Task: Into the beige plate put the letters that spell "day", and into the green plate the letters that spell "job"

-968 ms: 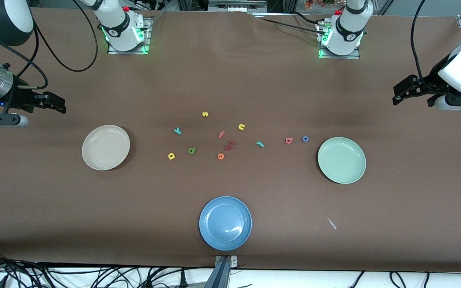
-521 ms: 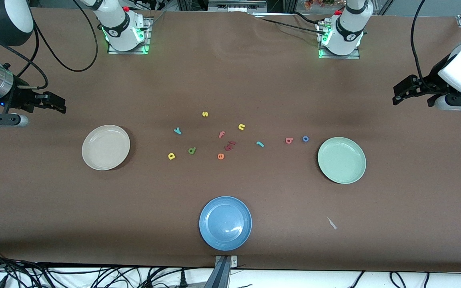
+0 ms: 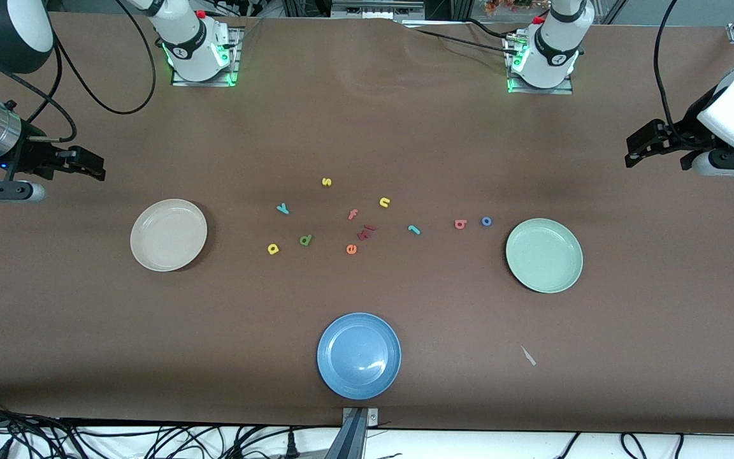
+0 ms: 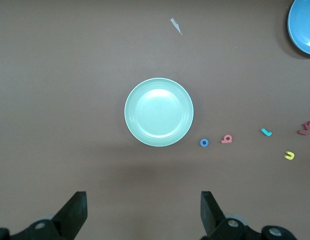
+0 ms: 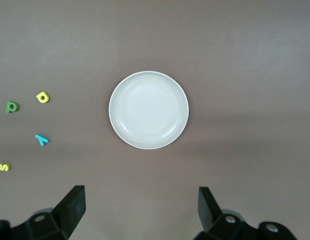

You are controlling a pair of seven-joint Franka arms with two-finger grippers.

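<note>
The beige plate [image 3: 168, 234] [image 5: 148, 110] lies empty toward the right arm's end, the green plate [image 3: 544, 255] [image 4: 159, 112] empty toward the left arm's end. Between them on the table lie the teal y [image 3: 283, 208] [image 5: 41, 139], dark green letter [image 3: 305, 240] [image 5: 12, 106] and yellow letter [image 3: 273, 248] [image 5: 42, 97]. The teal j [image 3: 413, 229] [image 4: 266, 132], salmon b [image 3: 460, 224] [image 4: 226, 139] and blue o [image 3: 486, 221] [image 4: 204, 143] lie beside the green plate. My right gripper [image 3: 94, 168] [image 5: 141, 207] and my left gripper [image 3: 634, 153] [image 4: 143, 210] hang open and empty over their table ends.
A blue plate [image 3: 359, 356] sits near the front edge. A yellow s [image 3: 326, 182], yellow n [image 3: 385, 202], pink f [image 3: 353, 214], orange e [image 3: 351, 248] and dark red pieces [image 3: 366, 232] lie mid-table. A small white scrap [image 3: 528, 356] lies nearer the front camera than the green plate.
</note>
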